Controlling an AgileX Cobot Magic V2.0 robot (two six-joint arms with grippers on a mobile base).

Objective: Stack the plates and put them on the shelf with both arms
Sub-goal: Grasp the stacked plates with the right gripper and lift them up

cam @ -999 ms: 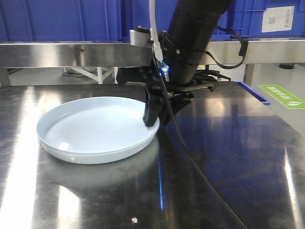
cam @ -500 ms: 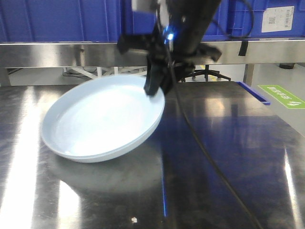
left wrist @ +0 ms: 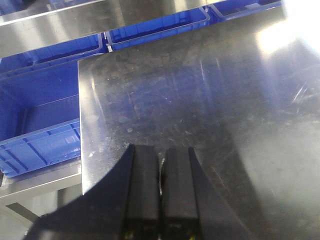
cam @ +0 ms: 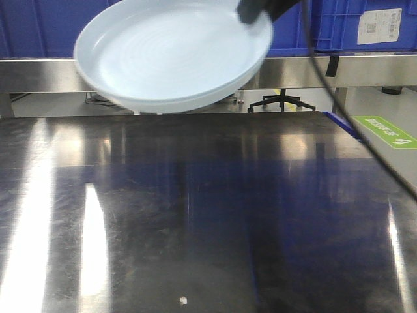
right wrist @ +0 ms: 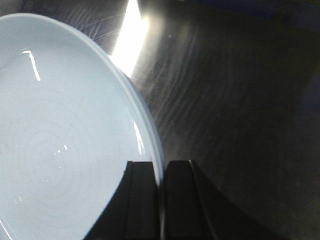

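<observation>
The black angular left gripper [left wrist: 161, 200] points down over a corner of the scuffed stainless-steel table [left wrist: 210, 100], its fingers pressed together with nothing between them; blue plastic crates [left wrist: 40, 140] lie beyond the table edge. In the front view, the two pale blue-white round glossy plates [cam: 169, 55], one nested in the other (a double rim shows in the right wrist view), hang tilted well clear of the table [cam: 208, 215]. The right arm enters from the top edge, mostly out of frame. The right gripper [cam: 255, 9] pinches the plates' [right wrist: 60, 140] right-hand rim, one finger either side [right wrist: 161, 200].
</observation>
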